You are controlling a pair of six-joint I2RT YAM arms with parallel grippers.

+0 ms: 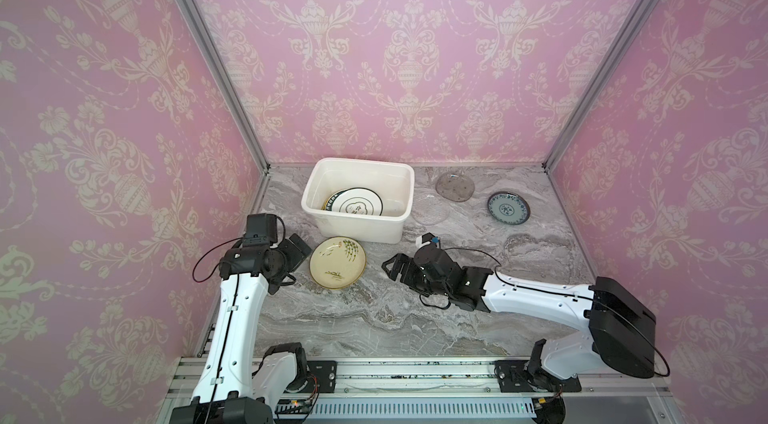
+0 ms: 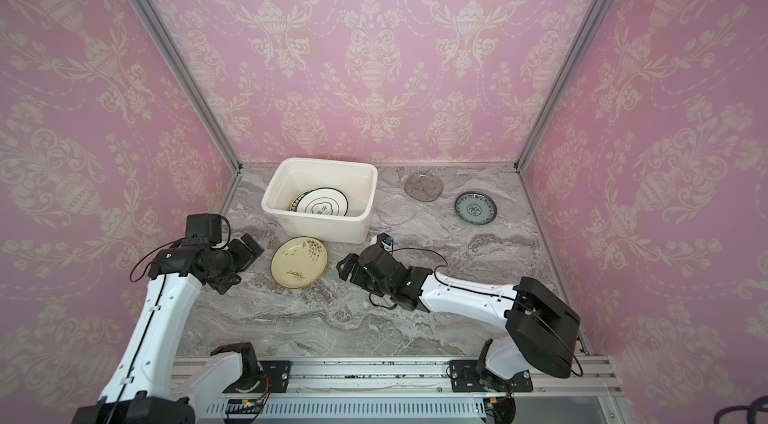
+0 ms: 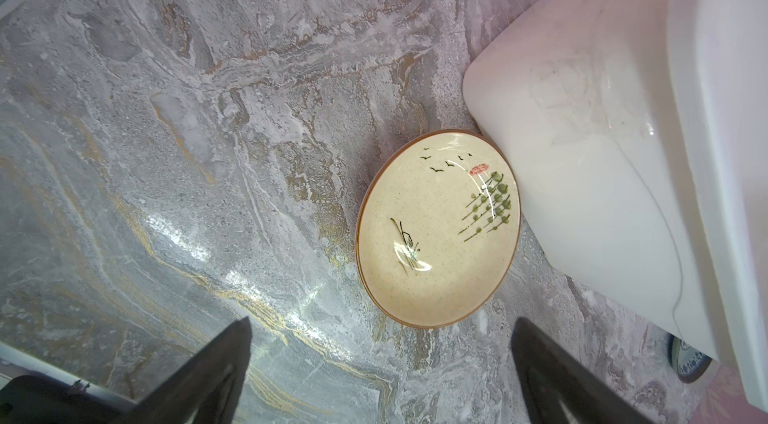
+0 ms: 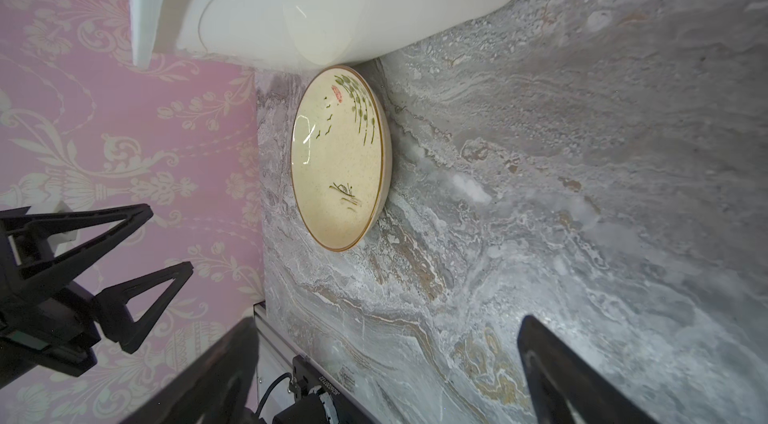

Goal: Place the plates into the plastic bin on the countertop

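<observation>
The left pincer (image 4: 169, 237) and right pincer (image 4: 387, 319) hang released and empty on either side of one cream plate (image 1: 337, 262), which lies flat on the tabletop (image 1: 374, 318) against the near wall of the plastic bin (image 1: 357, 231). Picking it up looks like the step in hand (a rim pinch, then a lift over the wall). The one bin holds at least two dark-rimmed plates (image 1: 355, 203), and three more lie beyond its right side: a clear plate (image 1: 430, 213), a smoky plate (image 1: 455, 188) and a blue-patterned plate (image 1: 508, 208).
</observation>
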